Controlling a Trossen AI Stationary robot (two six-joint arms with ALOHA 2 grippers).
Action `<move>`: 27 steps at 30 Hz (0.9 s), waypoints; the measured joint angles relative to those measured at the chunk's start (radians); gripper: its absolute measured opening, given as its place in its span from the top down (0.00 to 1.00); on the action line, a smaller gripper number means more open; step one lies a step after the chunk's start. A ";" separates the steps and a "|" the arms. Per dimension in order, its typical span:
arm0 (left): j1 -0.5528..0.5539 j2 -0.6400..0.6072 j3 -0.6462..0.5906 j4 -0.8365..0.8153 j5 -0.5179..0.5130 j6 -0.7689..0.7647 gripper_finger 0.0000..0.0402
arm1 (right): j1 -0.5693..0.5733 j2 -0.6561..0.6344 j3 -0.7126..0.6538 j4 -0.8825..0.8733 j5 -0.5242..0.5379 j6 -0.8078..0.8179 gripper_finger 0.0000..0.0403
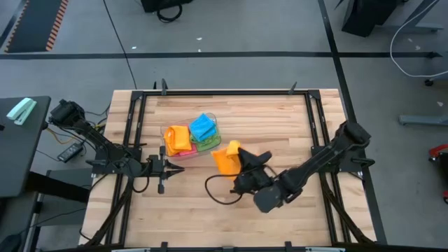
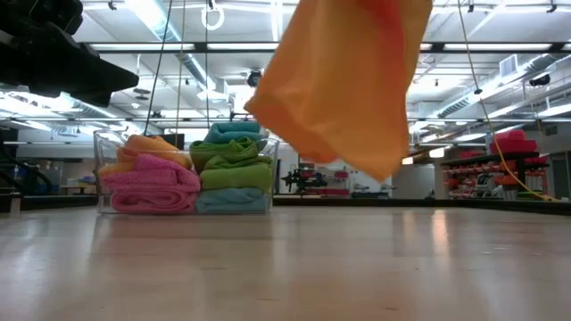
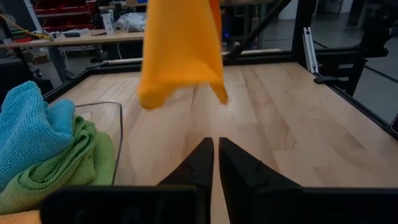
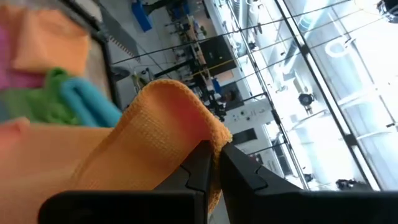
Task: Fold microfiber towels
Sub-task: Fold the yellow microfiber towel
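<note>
Right wrist view: right gripper (image 4: 214, 163) pinches the hanging orange towel (image 4: 155, 137).

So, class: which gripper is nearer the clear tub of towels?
Left. The left gripper sits just beside the clear tub; the right gripper holds the orange towel farther off.

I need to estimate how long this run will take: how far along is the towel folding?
Early. Nothing folded lies on the table yet. In hand: the right gripper is shut on an orange towel, hanging clear of the wood. The left gripper waits shut, empty, beside the clear tub. Left: the pink, green, blue and orange towels bunched in it.
</note>
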 joint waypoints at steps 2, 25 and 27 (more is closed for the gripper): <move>0.000 0.000 0.000 0.002 0.000 0.000 0.92 | -0.001 -0.042 0.010 -0.031 -0.011 0.016 0.91; 0.000 0.000 0.000 0.002 0.000 0.000 0.93 | -0.103 -0.469 0.012 -0.656 -0.551 1.049 0.91; 0.000 0.000 0.000 0.002 0.000 0.000 0.94 | -0.120 -0.483 0.036 -0.654 -0.602 1.092 0.91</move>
